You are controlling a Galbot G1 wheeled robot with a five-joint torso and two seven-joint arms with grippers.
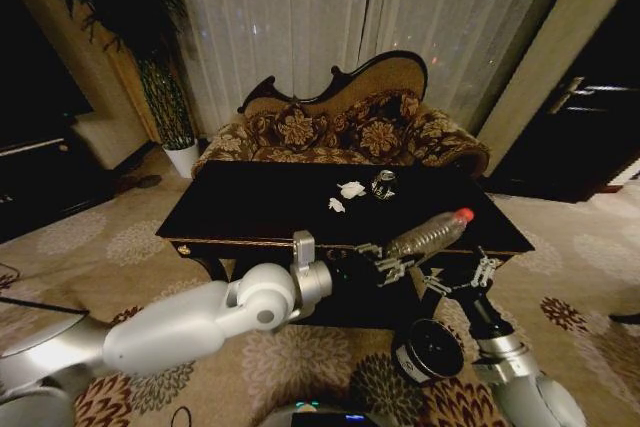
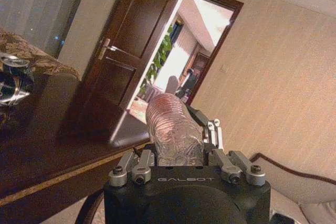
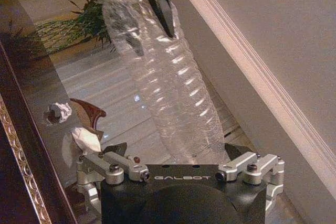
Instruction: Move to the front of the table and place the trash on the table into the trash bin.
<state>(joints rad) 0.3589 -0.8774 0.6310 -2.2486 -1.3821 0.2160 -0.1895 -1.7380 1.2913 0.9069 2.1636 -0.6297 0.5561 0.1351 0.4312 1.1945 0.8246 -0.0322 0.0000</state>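
Closest to the head camera: pale left arm, reaching in from the lower left toward the front edge of the counter [image 1: 260,209]. Left end effector [image 1: 385,262] clamped on the base end of the clear ribbed bottle [image 1: 430,234], fingers pressed to its sides. Bottle lifted off the surface, tilted, red cap [image 1: 463,214] pointing up and away toward the robot's right, body hanging over the front right part of the counter edge.

Just below and to the right, right end effector [image 1: 460,275] with fingers spread apart, gripping nothing, sitting under the bottle; from its wrist camera, ribbed plastic rising between the open linkages.

Down on the patterned carpet [image 1: 300,367], beside the right forearm and in front of the counter: small black trash bin [image 1: 430,350], white label facing the camera, well below the counter top.

Farther back on the dark glossy top: two white paper wads [image 1: 350,189], close together, and just to their right a dark drink can with a silvery top [image 1: 383,184]. Gold beaded trim along the near edge.

Behind the counter, floral sofa [image 1: 340,127] against pale curtains; white plant pot [image 1: 183,157] to the left.
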